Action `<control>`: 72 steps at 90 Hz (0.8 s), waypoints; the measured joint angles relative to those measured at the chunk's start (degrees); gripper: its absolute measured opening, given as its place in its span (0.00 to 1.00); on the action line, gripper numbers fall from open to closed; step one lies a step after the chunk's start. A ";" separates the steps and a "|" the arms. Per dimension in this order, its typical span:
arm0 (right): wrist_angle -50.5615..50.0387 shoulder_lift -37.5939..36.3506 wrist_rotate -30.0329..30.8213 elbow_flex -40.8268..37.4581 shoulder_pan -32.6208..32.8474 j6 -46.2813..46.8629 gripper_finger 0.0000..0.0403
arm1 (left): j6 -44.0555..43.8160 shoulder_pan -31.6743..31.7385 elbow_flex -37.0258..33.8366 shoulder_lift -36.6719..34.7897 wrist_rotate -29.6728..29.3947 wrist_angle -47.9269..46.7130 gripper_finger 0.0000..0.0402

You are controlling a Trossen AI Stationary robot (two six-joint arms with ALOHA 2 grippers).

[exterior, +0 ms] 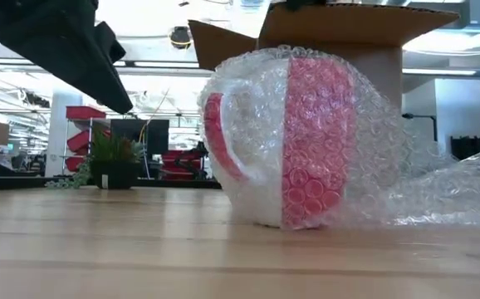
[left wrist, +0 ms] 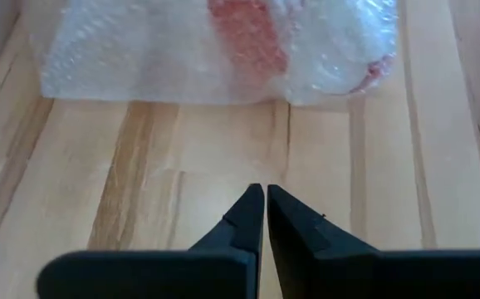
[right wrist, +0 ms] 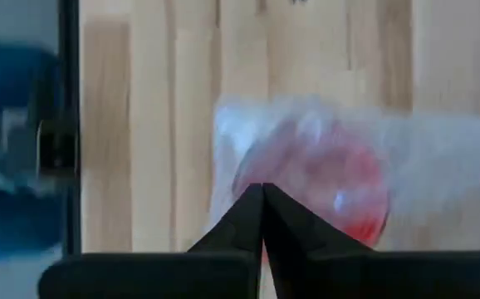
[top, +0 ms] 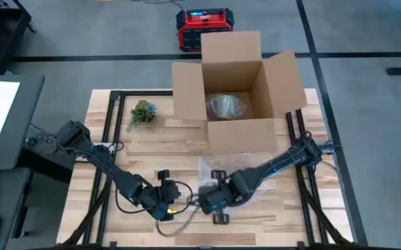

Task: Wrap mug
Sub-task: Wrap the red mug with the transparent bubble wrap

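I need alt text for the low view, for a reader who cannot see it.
A red and white mug wrapped in bubble wrap stands upright on a wooden table. Behind it stand an open cardboard box and a small potted plant.

Grey floor (top: pixel 360 83) with dark lines, a red case (top: pixel 204 28) on it; bright ceiling strip lights (exterior: pixel 165 64).

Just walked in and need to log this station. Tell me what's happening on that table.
Two dark robot arms are working on a red and white mug in clear bubble wrap. The mug stands bundled on the wooden table, in front of an open cardboard box that already holds some clear wrap. Both the left gripper and the right gripper are shut, empty and close to the bundle. A small potted plant sits left of the box.
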 joint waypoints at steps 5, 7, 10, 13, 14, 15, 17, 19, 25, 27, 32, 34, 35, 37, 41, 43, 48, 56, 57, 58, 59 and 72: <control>-2.53 -0.67 1.48 0.10 1.84 1.05 0.00 | -0.01 -0.07 0.00 0.00 0.03 0.00 0.00; -3.42 -1.01 2.69 0.11 2.75 1.67 0.00 | -0.03 -0.07 0.00 0.00 0.04 0.02 0.00; -4.91 -1.40 5.22 0.11 4.22 3.12 0.00 | -0.22 -0.07 0.00 0.00 0.04 0.01 0.00; -6.61 -1.72 8.03 -0.27 5.54 5.15 0.00 | -0.54 -0.07 0.00 0.00 0.04 -0.03 0.00; -7.18 -1.80 8.93 -0.47 5.98 5.90 0.00 | -0.67 -0.07 0.00 0.00 0.04 -0.02 0.00; -7.77 -1.88 9.78 -0.70 6.42 6.69 0.00 | -0.78 -0.07 0.00 0.00 0.05 -0.01 0.00; -9.12 -1.96 11.07 -1.23 7.31 8.39 0.00 | -0.98 -0.07 0.00 0.00 0.06 0.02 0.00; -10.76 -1.98 12.10 -1.81 8.12 10.21 0.00 | -1.15 -0.07 0.00 0.00 0.04 0.07 0.00; -16.37 -1.89 14.85 -3.91 10.08 16.36 0.00 | -1.47 -0.07 0.00 0.00 0.04 0.65 0.00; -17.94 -1.89 15.89 -4.87 10.60 18.55 0.01 | -1.52 -0.07 0.00 0.00 0.06 1.07 0.00; -21.57 -2.16 18.08 -7.70 11.37 23.86 0.03 | -1.54 -0.03 0.00 0.00 0.04 2.82 0.00; -22.53 -2.36 18.62 -9.07 11.59 25.80 0.04 | -1.54 0.12 0.00 0.00 0.06 3.71 0.00; -22.86 -2.51 18.86 -9.86 11.64 26.67 0.05 | -1.54 0.20 0.00 0.00 0.06 4.18 0.00; -23.28 -2.87 19.20 -11.60 11.67 28.15 0.07 | -1.54 0.39 0.00 0.00 0.09 5.16 0.00; -23.02 -4.02 19.37 -15.45 11.57 30.28 0.10 | -1.52 0.92 0.00 0.00 0.10 7.26 0.00; -22.36 -4.86 19.41 -17.64 11.43 31.15 0.13 | -1.52 1.27 0.00 0.00 -0.01 8.66 0.00; -20.08 -7.48 19.36 -23.66 10.73 32.95 0.18 | -1.52 2.05 0.02 0.00 -0.64 11.45 0.00; -12.58 -13.50 18.72 -34.38 9.07 35.14 0.27 | -1.30 3.20 0.02 0.00 -0.73 14.57 0.00; -11.28 -14.34 18.42 -35.81 8.79 35.20 0.28 | -1.17 3.29 0.02 0.00 -0.73 14.79 0.00; -9.92 -15.12 18.14 -37.22 8.51 35.27 0.30 | -1.01 3.36 0.02 0.00 -0.72 15.02 0.00; -8.53 -15.91 17.92 -38.55 8.24 35.29 0.31 | -0.80 3.42 0.02 0.00 -0.71 15.25 0.00; 13.16 -26.19 17.52 -54.93 4.46 35.56 0.45 | 1.28 3.43 0.02 0.00 -0.73 18.64 0.00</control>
